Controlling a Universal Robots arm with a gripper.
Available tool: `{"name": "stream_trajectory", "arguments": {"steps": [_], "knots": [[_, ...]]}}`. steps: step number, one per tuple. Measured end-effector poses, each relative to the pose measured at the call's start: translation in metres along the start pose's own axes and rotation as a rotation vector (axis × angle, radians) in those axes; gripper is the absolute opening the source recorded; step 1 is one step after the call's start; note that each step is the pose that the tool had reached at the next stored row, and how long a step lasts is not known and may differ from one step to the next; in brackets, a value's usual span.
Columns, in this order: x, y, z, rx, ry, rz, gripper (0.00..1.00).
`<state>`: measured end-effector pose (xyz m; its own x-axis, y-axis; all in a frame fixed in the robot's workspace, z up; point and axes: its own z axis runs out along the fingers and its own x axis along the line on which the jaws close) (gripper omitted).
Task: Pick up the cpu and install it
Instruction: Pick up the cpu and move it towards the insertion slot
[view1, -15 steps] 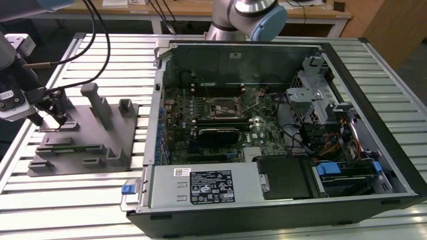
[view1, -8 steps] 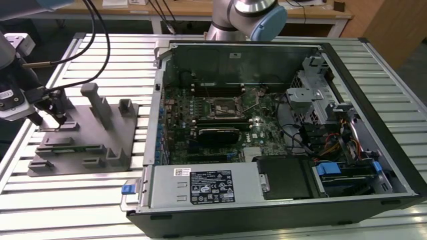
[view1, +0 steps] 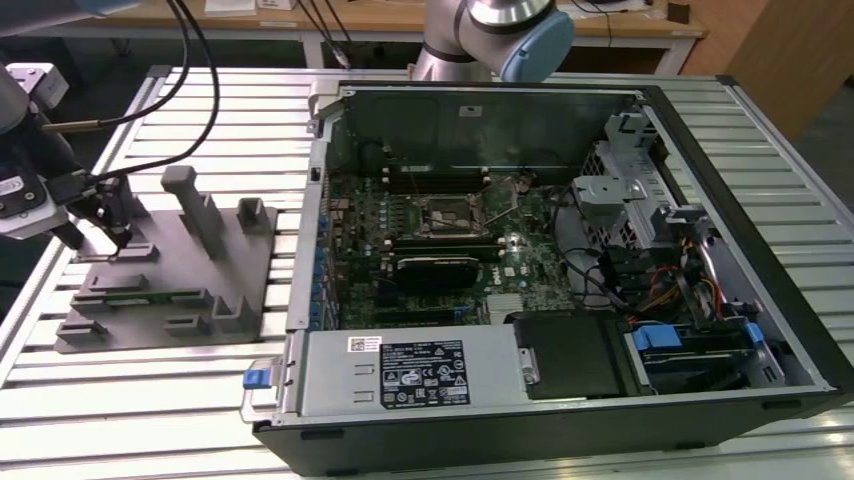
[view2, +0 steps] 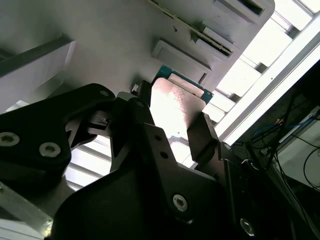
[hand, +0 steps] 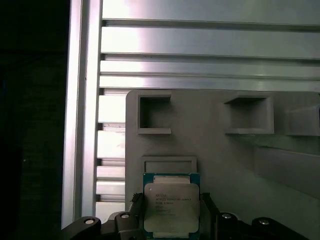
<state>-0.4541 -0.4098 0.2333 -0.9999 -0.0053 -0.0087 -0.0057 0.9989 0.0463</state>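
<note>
The gripper (view1: 110, 228) hangs over the grey fixture (view1: 187, 285) at the exterior view's left of the bench (view1: 134, 400). In the second wrist view, its fingers (view2: 201, 139) clamp the cpu (view2: 175, 107) by two opposite edges. The motherboard socket (view1: 447, 212) lies well apart.

Grey plastic fixture (view1: 167, 272) with upright posts lies directly beneath the gripper (view1: 104, 240), on a slatted aluminium table (view1: 147, 400). Open computer case (view1: 507, 120), motherboard (view1: 534, 265) exposed, stands well apart from the gripper, toward the exterior view's right.
</note>
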Motion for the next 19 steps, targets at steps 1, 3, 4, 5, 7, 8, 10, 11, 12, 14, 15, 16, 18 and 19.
{"name": "stream_trajectory", "arguments": {"steps": [1, 3, 4, 5, 7, 8, 10, 11, 12, 14, 15, 16, 18, 19], "knots": [[0.0000, 0.0000, -0.0006, -0.0001, 0.0000, 0.000, 0.53], [-0.0001, 0.0001, -0.0017, -0.0001, -0.0001, 0.000, 0.53], [0.0000, 0.0001, -0.0023, -0.0001, 0.0000, 0.000, 0.53], [0.0000, 0.0001, -0.0030, 0.0000, 0.0001, 0.000, 0.53], [-0.0001, 0.0002, -0.0044, 0.0000, 0.0000, 0.000, 0.53], [-0.0001, 0.0002, -0.0050, -0.0001, 0.0000, 0.000, 0.53], [-0.0001, 0.0003, -0.0064, 0.0000, 0.0000, 0.000, 0.53], [-0.0001, 0.0003, -0.0071, 0.0000, 0.0000, 0.000, 0.53], [-0.0001, 0.0004, -0.0079, 0.0000, 0.0000, 0.000, 0.53], [-0.0001, 0.0004, -0.0094, -0.0001, 0.0000, 0.000, 0.53], [-0.0001, 0.0005, -0.0102, 0.0000, -0.0001, 0.000, 0.53], [-0.0001, 0.0005, -0.0109, -0.0001, -0.0001, 0.000, 0.53], [-0.0001, 0.0006, -0.0126, -0.0001, 0.0000, 0.000, 0.53], [-0.0001, 0.0006, -0.0133, 0.0000, 0.0000, 0.000, 0.53]]}}
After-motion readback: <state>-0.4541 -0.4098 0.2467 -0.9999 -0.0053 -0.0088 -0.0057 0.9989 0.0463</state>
